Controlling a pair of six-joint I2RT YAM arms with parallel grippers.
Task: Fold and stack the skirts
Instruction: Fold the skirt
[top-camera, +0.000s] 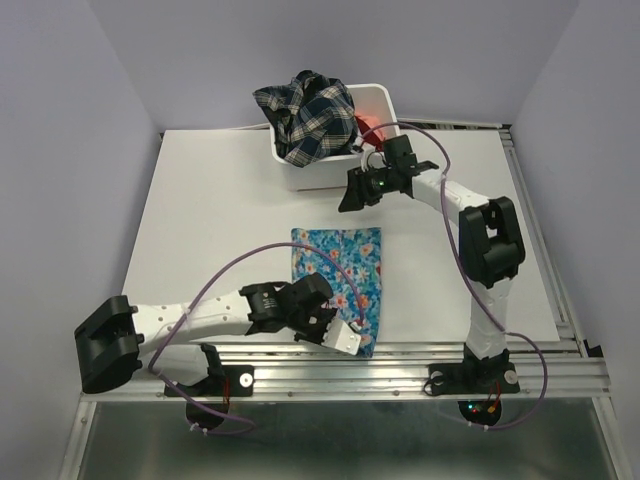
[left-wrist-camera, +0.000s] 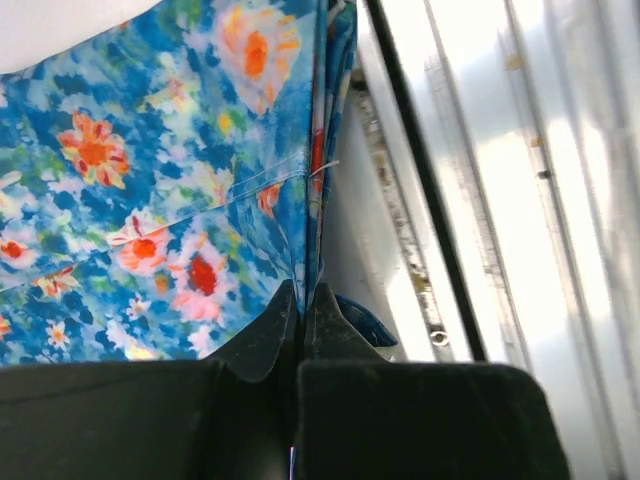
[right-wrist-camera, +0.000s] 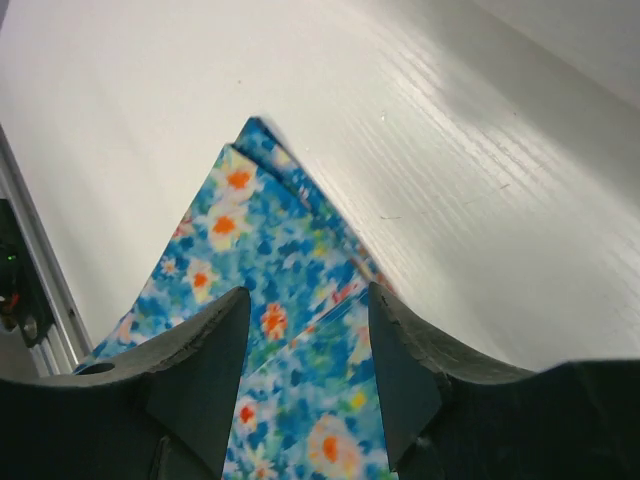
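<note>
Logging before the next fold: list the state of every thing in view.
blue floral skirt: folded, lying flat, near edge pinched.
plaid skirt: crumpled in the white bin.
coral-red skirt: in the white bin, mostly hidden.
white bin: upright, overfilled.
left gripper: shut on the blue floral skirt.
right gripper: open, empty.

- white plastic bin, sitting just past the right gripper
- plain white tabletop under both grippers
- silver metal rails right beside the left gripper
- pale lilac walls well off to the sides

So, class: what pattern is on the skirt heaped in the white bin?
Dark plaid skirt, seen best from the top external view.
</note>
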